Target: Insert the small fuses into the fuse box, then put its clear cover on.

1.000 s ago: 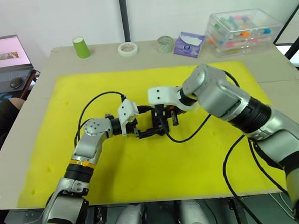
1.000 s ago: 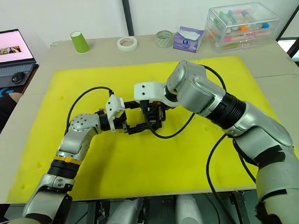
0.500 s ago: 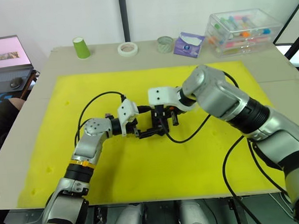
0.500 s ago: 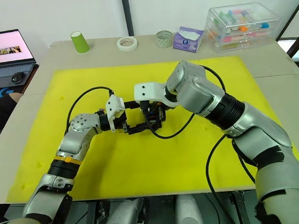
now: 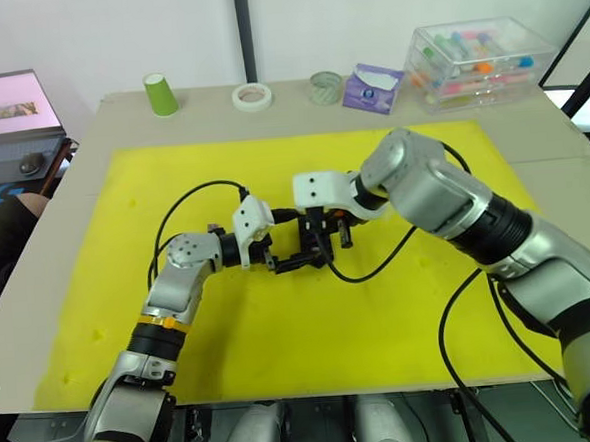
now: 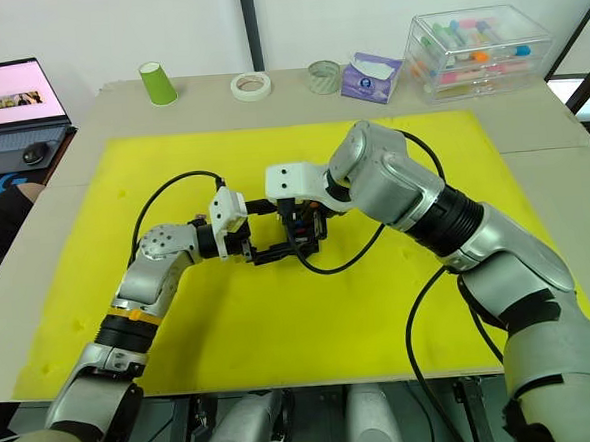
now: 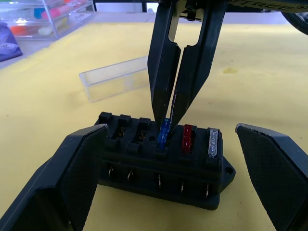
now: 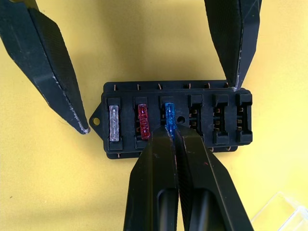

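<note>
The black fuse box (image 7: 163, 166) lies on the yellow mat (image 5: 431, 313), mid-table. A grey fuse (image 8: 113, 122) and a red fuse (image 8: 143, 118) sit in its first two slots. My right gripper (image 7: 166, 118) comes down from above, shut on a blue fuse (image 8: 169, 111) that stands in the third slot. The other three slots in that row show no fuse. My left gripper (image 5: 269, 259) is open, one finger at each end of the box. The clear cover (image 7: 115, 77) lies on the mat just to the right of the box.
Along the table's far edge stand a green cup (image 5: 160, 94), two tape rolls (image 5: 252, 95), a purple tissue pack (image 5: 372, 86) and a large clear bin (image 5: 481, 59) of coloured tubes. A laptop (image 5: 13, 108) sits far left. Black cables loop over the mat near both wrists.
</note>
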